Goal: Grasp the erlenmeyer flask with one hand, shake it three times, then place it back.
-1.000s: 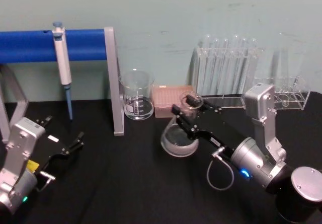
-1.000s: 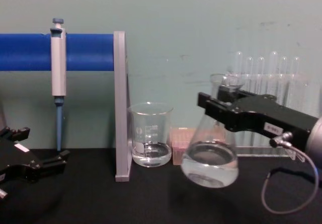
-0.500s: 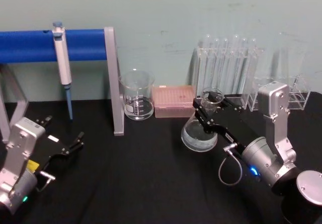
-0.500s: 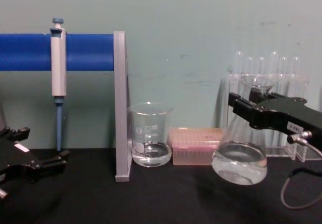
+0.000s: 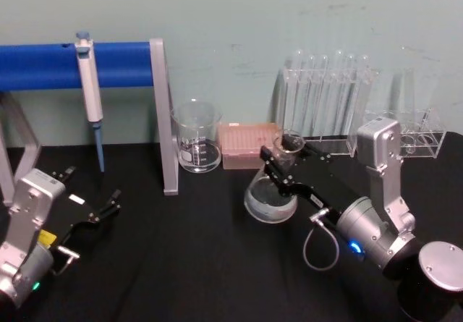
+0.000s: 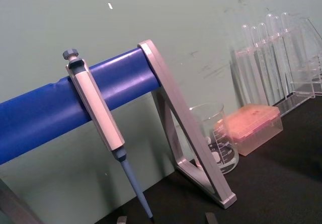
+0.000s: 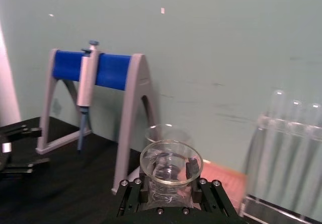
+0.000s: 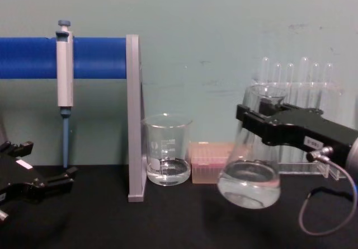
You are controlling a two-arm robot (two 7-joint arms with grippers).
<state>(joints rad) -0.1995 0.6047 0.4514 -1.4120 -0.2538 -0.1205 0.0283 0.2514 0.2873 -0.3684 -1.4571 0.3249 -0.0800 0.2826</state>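
Chest view: hand [image 8: 250,120] holds erlenmeyer flask [image 8: 249,177] off table [image 8: 168,224]

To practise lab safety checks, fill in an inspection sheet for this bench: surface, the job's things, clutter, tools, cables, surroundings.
Surface: black table, no spills seen.
Job's things: erlenmeyer flask held off the table, tilted, with a little clear liquid inside.
Clutter: beaker, pink tip box and test-tube rack along the back; pipette hanging on the blue stand.
Tools: right tool shut on the flask's neck; left tool open, parked at near left.
Cables: grey cable looped beside the right wrist.
Surroundings: pale green wall; nothing else seen.
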